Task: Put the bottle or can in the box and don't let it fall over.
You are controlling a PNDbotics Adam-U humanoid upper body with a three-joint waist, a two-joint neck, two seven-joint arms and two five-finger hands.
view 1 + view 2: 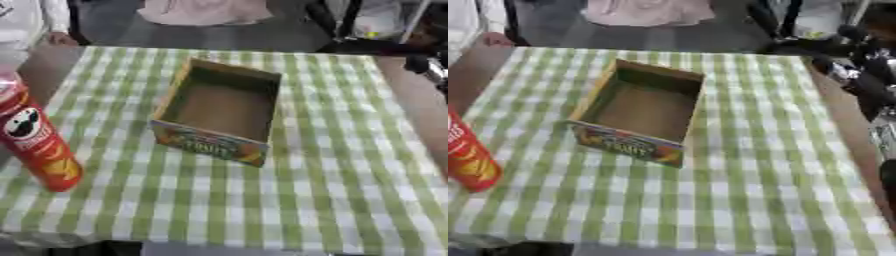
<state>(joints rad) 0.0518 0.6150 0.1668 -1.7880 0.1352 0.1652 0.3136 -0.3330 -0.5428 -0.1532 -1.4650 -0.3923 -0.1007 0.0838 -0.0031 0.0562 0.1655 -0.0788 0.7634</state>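
Both eyes sit high in the head, looking steeply down and forward across the checked tabletop (332, 200), near enough that it fills most of each picture. They share the open cardboard box (223, 107) at centre. The left eye takes in more of the red can (35, 140) at the left edge; the right eye sees further right.
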